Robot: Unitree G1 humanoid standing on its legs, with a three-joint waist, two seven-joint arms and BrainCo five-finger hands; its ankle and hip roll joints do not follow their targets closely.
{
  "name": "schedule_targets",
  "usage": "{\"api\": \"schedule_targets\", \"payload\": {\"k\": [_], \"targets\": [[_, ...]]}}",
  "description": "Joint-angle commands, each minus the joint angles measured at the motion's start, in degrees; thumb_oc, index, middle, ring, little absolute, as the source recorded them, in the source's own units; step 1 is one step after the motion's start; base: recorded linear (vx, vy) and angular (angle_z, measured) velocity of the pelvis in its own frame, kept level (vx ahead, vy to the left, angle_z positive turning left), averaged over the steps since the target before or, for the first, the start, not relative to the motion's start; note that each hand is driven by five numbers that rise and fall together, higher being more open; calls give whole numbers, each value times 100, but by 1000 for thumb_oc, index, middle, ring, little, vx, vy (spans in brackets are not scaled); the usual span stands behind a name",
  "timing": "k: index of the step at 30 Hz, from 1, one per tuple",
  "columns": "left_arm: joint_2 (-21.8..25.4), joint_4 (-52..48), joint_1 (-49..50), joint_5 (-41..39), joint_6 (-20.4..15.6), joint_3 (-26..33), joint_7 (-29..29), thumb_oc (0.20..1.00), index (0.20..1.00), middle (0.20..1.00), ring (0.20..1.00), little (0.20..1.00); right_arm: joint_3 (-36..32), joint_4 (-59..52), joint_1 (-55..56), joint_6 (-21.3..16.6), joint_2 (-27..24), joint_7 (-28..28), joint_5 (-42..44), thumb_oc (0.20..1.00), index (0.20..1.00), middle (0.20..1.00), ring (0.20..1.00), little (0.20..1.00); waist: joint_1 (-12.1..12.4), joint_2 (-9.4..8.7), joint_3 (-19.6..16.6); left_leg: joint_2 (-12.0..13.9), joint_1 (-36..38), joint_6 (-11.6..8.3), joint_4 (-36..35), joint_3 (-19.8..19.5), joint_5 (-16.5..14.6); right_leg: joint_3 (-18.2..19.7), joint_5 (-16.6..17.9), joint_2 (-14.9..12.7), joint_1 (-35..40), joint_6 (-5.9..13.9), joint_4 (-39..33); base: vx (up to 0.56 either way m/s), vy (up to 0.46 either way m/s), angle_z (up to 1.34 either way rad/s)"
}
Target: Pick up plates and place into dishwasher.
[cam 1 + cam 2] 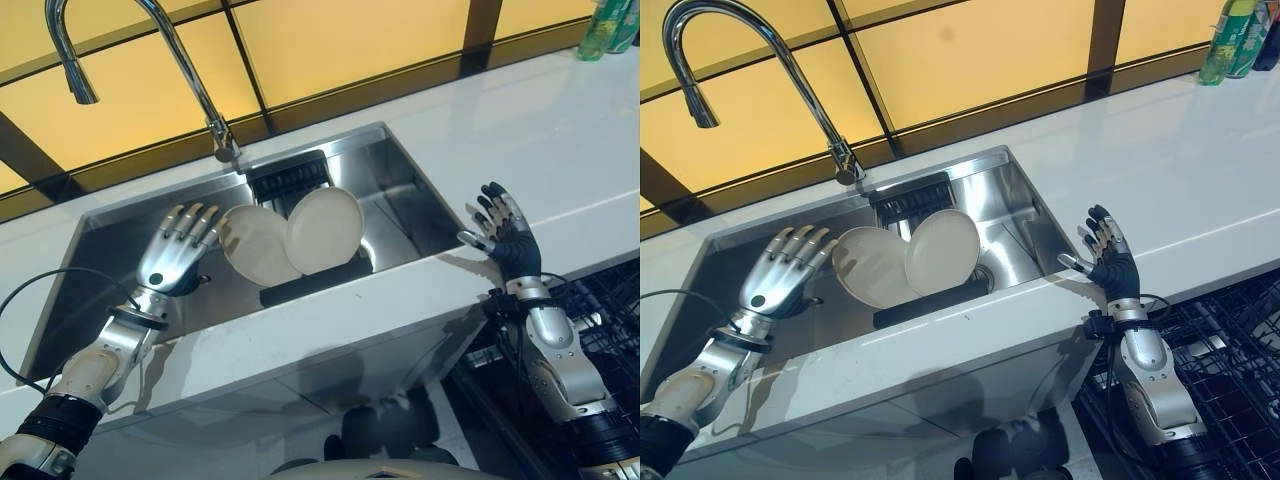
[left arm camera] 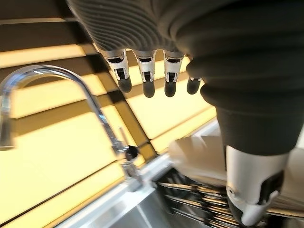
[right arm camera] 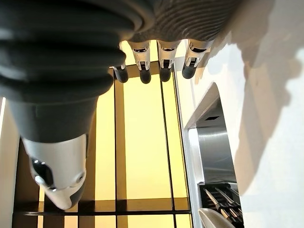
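Stainless-steel sink (image 1: 400,170) holding two cream plates (image 1: 290,238), both leaning upright in a dark rack (image 1: 310,282) below the faucet (image 1: 150,60). Left hand (image 1: 175,255), fingers straight and spread, is hovering just beside the nearer plate, holding nothing. Right hand (image 1: 505,235), likewise spread and empty, is waiting over the white counter (image 1: 560,130). For a secure pickup, fingers should probably slip behind the plate's rim, thumb opposing, before lifting clear of its neighbour.

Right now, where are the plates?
Both plates stand on edge in a dark rack inside the sink, below the faucet, with the left hand open just beside them.
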Motion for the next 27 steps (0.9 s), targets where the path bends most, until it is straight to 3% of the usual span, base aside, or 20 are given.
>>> {"api": "schedule_targets", "payload": {"k": [1,11,13,16,19,27], "targets": [[131,115,-368,46,133,100,-14,1000,1000,1000,1000,1000,-101,-171,76,-145,-70,67,50,1000,1000,1000,1000,1000,68,-283,-127,-140,-114,58,445,-71,-575,337,727,-438,-1001,424,380,22,24,-5],[20,291,-478,188,90,-142,29,1000,1000,1000,1000,1000,-167,-178,98,-122,-110,105,42,1000,1000,1000,1000,1000,1,-220,-29,-189,-117,73,485,-86,-602,393,680,-433,-992,427,414,18,14,-3],[-5,296,-507,156,75,-207,-406,1000,1000,1000,1000,1000,-190,-205,104,-100,-123,123,43,1000,1000,1000,1000,1000,-18,-199,-9,-194,-160,69,508,-70,-553,421,742,-426,-1029,424,419,-35,18,-3],[-54,377,-524,174,514,-405,-1507,1000,1000,1000,1000,1000,-232,-244,68,-10,-155,163,23,1000,1000,1000,1000,1000,-72,-137,15,-228,-154,68,508,-76,-537,457,740,-421,-1021,426,420,-12,52,-2],[-93,482,-599,211,662,-578,-1828,1000,1000,1000,1000,1000,-192,-256,-22,75,-204,107,0,1000,1000,1000,1000,1000,-99,-92,41,-248,-140,71,524,-64,-540,478,736,-430,-1006,433,429,6,42,0],[-268,597,-850,325,964,-679,-1391,1000,1000,1000,1000,1000,-280,-294,-3,201,-308,189,-9,1000,1000,1000,1000,1000,-215,25,70,-323,-87,84,504,-41,-544,538,692,-438,-973,421,451,29,47,-3]]}}
